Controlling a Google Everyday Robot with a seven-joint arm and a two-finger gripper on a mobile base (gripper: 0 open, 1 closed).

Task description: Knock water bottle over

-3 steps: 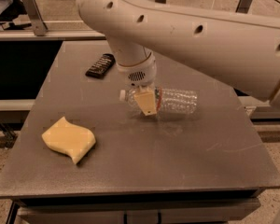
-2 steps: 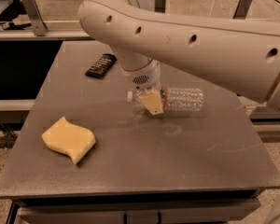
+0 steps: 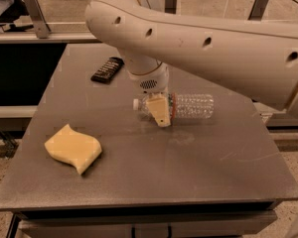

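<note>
The water bottle [image 3: 191, 106] lies on its side near the middle of the grey table [image 3: 198, 167], white cap pointing left and its red-edged label band just behind my gripper. It is clear ribbed plastic. My gripper [image 3: 159, 110] hangs from the big white arm [image 3: 203, 38] right in front of the bottle's neck end, its pale tip close above the table top. The gripper covers part of the neck and label.
A yellow wavy sponge [image 3: 73, 148] lies at the front left of the table. A black remote-like object [image 3: 107, 69] lies at the back left. Metal posts and a rail run behind the table. The table's front edge is near the bottom.
The arm and gripper have shifted slightly right. The bottle stays lying on its side and has rolled a little to the right.
</note>
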